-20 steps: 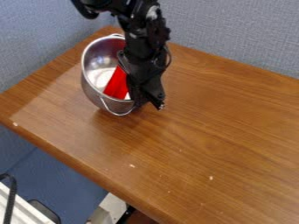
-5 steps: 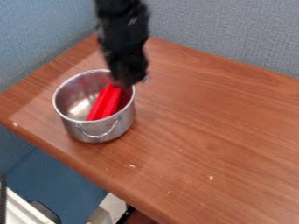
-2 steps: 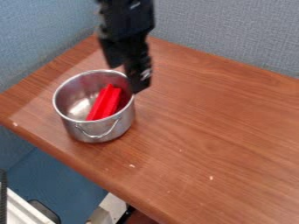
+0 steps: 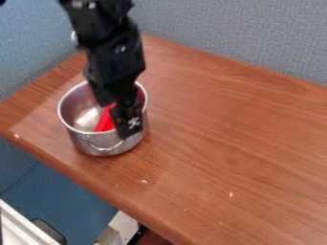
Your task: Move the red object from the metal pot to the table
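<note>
Wooden table (image 4: 230, 134), no readable writing.

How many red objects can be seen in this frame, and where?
1. The red object lies inside the metal pot near the table's left end, partly covered by the claw reaching down into the pot. Anything else beneath the claw would be hidden.
</note>
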Available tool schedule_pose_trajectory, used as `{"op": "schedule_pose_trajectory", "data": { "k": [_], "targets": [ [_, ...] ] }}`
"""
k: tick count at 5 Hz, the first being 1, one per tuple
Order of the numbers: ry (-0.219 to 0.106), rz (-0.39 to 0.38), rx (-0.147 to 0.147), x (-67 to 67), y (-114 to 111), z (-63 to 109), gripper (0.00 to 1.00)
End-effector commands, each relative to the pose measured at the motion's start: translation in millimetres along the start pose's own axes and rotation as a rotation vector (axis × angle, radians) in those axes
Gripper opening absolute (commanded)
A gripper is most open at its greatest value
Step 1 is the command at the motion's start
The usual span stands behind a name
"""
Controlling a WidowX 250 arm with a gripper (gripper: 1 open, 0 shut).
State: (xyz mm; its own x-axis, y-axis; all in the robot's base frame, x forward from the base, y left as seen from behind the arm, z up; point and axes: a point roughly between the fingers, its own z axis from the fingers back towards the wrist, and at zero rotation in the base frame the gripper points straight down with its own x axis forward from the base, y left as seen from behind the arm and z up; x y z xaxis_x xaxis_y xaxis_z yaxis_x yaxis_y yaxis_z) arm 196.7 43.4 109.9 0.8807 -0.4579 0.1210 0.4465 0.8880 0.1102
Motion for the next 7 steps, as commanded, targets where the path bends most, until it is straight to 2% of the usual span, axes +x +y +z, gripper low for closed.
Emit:
{"op": "schedule_pose_trajectory", "data": {
  "k": [1, 2, 3, 4, 5, 6, 7],
  "targets": [
    [-0.027, -0.021, 0.003, -9.6, -1, -7.1, 1.0],
    [-0.027, -0.048, 0.01, -16.7, -3, -12.3, 1.0],
    [-0.027, -0.079, -0.004, -22.9, -4, -15.5, 1.0],
    [-0.063, -0.084, -0.012, -9.5, -2, -19.5, 1.0],
    [-0.114, -0.073, -0.01, 2.2, -1, -27.1, 1.0],
    [-0.129, -0.077, 0.001, 14.3, 7, -16.1, 1.0],
    [-0.139, -0.064, -0.011, 18.9, 12, -14.4, 1.0]
  ]
}}
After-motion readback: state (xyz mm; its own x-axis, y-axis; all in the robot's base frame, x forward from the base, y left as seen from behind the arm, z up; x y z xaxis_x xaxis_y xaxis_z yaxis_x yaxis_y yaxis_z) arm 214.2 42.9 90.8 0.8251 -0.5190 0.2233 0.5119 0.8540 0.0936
